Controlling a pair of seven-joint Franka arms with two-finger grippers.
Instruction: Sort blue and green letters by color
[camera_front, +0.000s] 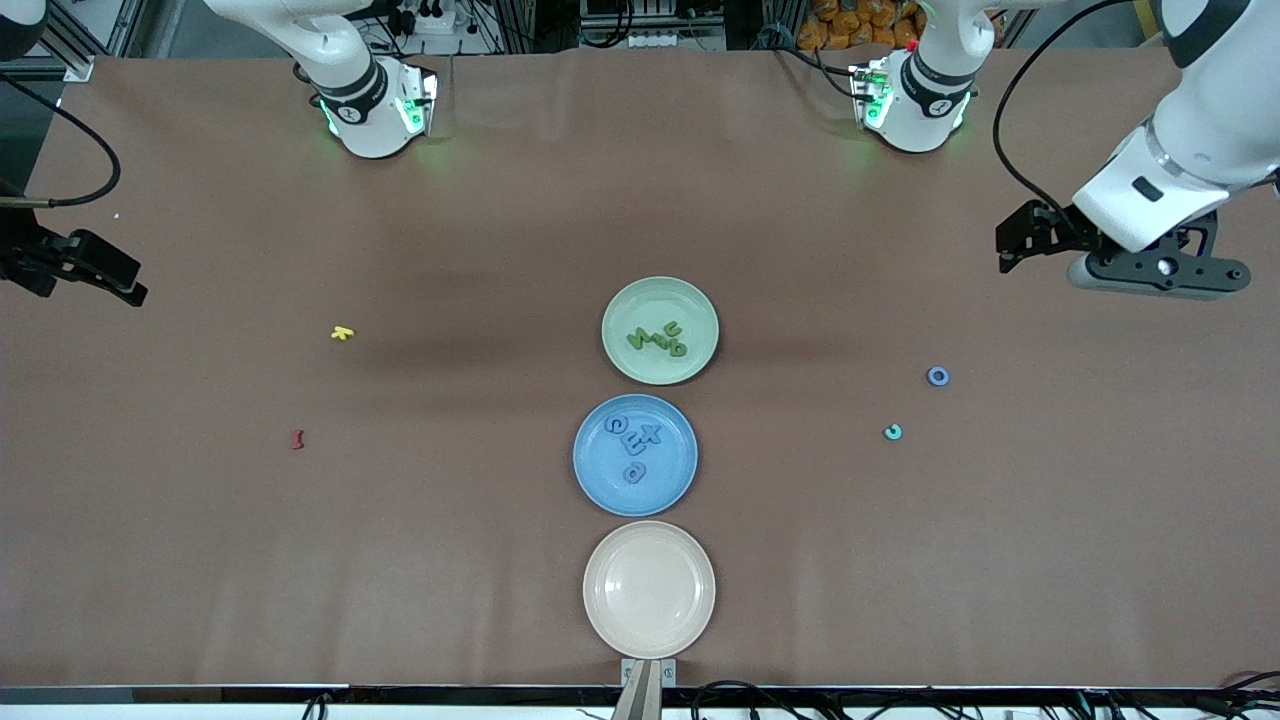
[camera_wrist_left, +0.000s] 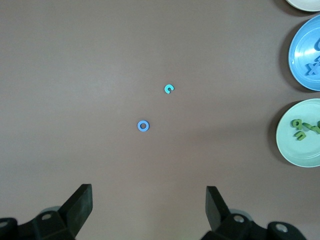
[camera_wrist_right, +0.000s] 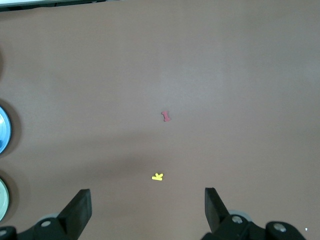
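Cream plate (camera_front: 649, 590) sits empty; blue plate (camera_front: 635, 455) and green plate (camera_front: 660, 330) hold matching letters. Blue O (camera_front: 938, 376) remains loose beneath left hand (camera_wrist_left: 150, 210); both hands, including right hand (camera_wrist_right: 147, 210), wide, empty.

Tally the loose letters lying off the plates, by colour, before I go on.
Blue letter: 1
Teal letter: 1
Yellow letter: 1
Dark red letter: 1
Total: 4

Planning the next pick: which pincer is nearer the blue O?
Left. The left pincer hangs open at the left arm's end, near the blue O; the right pincer hangs open at the right arm's end.
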